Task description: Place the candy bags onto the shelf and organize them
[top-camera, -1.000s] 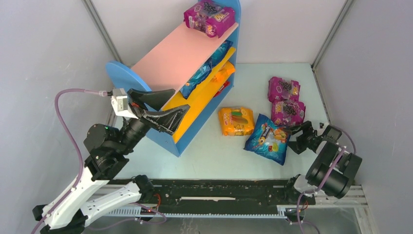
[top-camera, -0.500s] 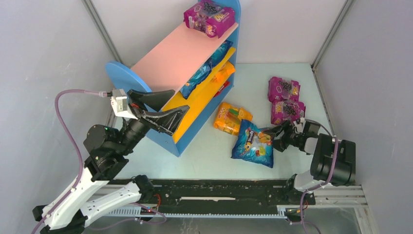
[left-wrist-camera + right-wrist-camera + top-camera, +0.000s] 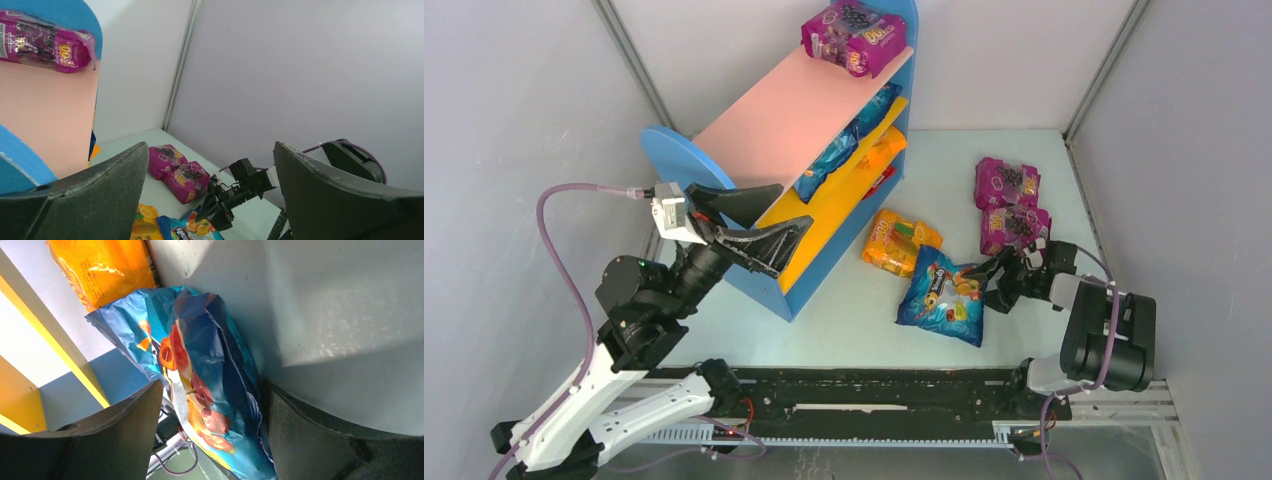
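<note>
Pale table (image 3: 854, 310) w/ grey walls on three sides. Shelf (image 3: 784, 120) stands at an angle on the far-left part: pink top board, yellow lower boards, blue rounded side panels. L arm reaches up to the shelf's near end; L gripper (image 3: 796, 205) is above the level of the pink board just beside the near blue panel, jaws spread wide, nothing btw them. R arm sits low at the right; R gripper (image 3: 995, 283) points left, jaws still open around the right edge of the blue bag (image 3: 944, 298). In the R wrist view that bag fills the gap btw both fingers, crumpled. The bag's far corner touches the orange bag (image 3: 899, 242), which lies on the table just in front of the shelf. Two purple bags (image 3: 1006, 183) lie side by side and touching, far right, near the R gripper. On the shelf: purple bag on top (image 3: 856, 35) at the far end of the pink board; blue shelf bags on the tier under it, orange shelf bag one tier lower.
</note>
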### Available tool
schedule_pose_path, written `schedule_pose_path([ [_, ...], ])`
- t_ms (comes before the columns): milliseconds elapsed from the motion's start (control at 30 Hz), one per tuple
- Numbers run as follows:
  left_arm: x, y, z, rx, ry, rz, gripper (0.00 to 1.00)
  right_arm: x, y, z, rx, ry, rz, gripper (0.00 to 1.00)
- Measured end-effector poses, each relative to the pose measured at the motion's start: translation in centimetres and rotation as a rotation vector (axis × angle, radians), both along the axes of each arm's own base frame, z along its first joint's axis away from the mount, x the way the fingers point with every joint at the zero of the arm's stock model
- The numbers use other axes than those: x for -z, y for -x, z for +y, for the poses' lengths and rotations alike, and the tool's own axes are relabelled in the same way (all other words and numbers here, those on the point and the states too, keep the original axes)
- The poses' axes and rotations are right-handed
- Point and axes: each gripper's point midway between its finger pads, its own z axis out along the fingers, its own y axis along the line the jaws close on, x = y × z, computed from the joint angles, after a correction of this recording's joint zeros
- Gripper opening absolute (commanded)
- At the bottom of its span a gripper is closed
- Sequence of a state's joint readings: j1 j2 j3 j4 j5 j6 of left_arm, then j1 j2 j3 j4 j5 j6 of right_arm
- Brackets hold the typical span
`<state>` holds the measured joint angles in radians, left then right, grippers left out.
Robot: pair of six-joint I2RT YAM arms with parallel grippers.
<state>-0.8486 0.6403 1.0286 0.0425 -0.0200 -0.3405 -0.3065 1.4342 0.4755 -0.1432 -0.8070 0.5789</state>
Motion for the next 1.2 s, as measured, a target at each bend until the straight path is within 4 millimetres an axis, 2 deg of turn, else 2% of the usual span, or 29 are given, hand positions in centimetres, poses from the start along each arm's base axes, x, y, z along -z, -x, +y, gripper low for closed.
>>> schedule_pose_path([
  [100,0.0,0.0,0.0,0.000,0.000,0.000,1.00,0.0,0.1,0.3,-0.027,0.009,-0.004,0.77],
  [400,0.0,0.0,0.0,0.000,0.000,0.000,1.00,1.0,0.7,1.7,-0.099,-0.014,0.029,0.42],
  [533,0.0,0.0,0.0,-0.001,0.000,0.000,1.00,0.9,0.8,1.6,-0.102,0.013,0.025,0.39],
  [600,0.0,0.0,0.0,-0.001,0.001,0.001,1.00,0.4,1.0,1.6,-0.101,0.036,0.011,0.34],
  [667,0.0,0.0,0.0,-0.001,0.001,0.001,1.00,-0.3,1.1,1.6,-0.100,0.055,-0.010,0.24],
  [1000,0.0,0.0,0.0,-0.002,0.001,0.001,1.00,-4.5,1.8,1.7,-0.067,0.083,-0.122,0.00],
  [1200,0.0,0.0,0.1,-0.002,0.002,0.000,1.00,-7.2,2.1,2.0,-0.019,0.065,-0.182,0.00],
])
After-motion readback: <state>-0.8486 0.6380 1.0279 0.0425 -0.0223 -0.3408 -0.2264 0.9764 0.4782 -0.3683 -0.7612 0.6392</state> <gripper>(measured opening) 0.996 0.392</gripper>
